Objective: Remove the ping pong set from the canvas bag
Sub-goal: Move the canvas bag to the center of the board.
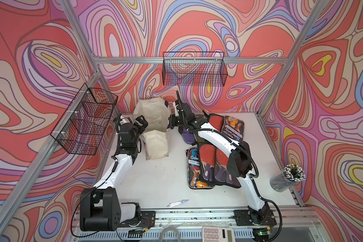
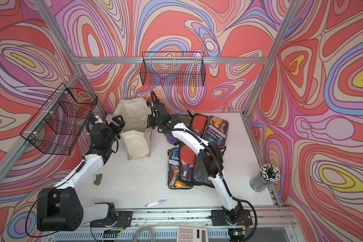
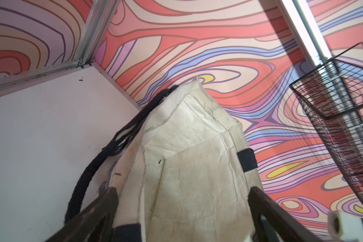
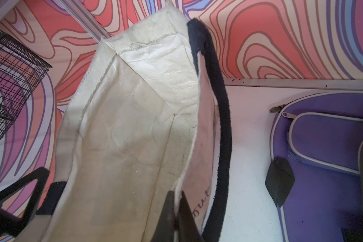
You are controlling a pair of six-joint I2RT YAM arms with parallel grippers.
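My right jaws clamp the canvas bag [image 1: 153,113] wall by its navy handle [image 4: 219,104]; my left jaws stand apart at the opposite rim. Visible interior: empty. Ping pong sets [image 1: 204,156] lie on the tabletop [image 1: 155,178], nearer my right arm.

The canvas bag [image 1: 153,117] is shown in cream-white with navy strap handles [image 4: 216,104], and the table [image 1: 155,178] is seen in plain white. The walls [image 1: 197,25] are covered in swirling bands of coral red, lilac, blue, cream and yellow. The ping pong sets [image 1: 192,161] are marked by red paddles [image 1: 205,152], orange balls [image 1: 200,184] and a purple case [image 4: 323,167] piped in pale grey.
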